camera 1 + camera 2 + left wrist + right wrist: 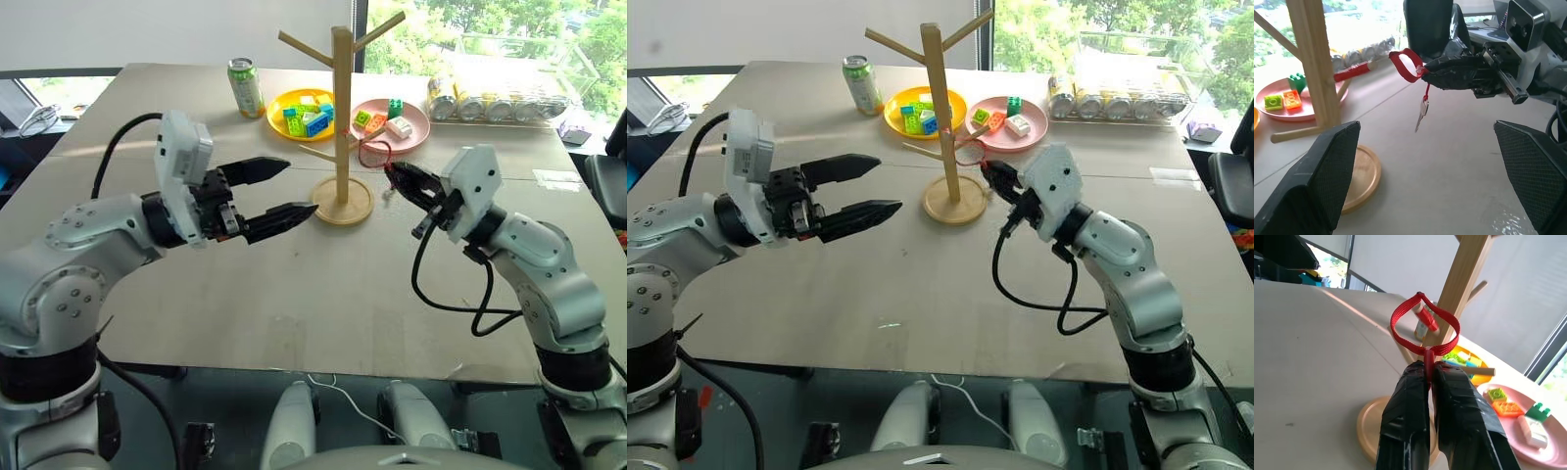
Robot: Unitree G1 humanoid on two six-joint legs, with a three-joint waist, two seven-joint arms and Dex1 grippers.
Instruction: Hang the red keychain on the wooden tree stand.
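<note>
Left gripper (pixel 292 188) raised, jaws apart, pointing right. Right gripper (pixel 393 174) raised, jaws clamped together, pointing left.

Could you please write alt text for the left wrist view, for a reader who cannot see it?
The right gripper is shut on the red keychain, holding its loop in the air beside the pole of the wooden tree stand, with a small silver key dangling below. The left gripper's open fingers frame the scene, and a pink plate with toy bricks sits behind the stand.
</note>
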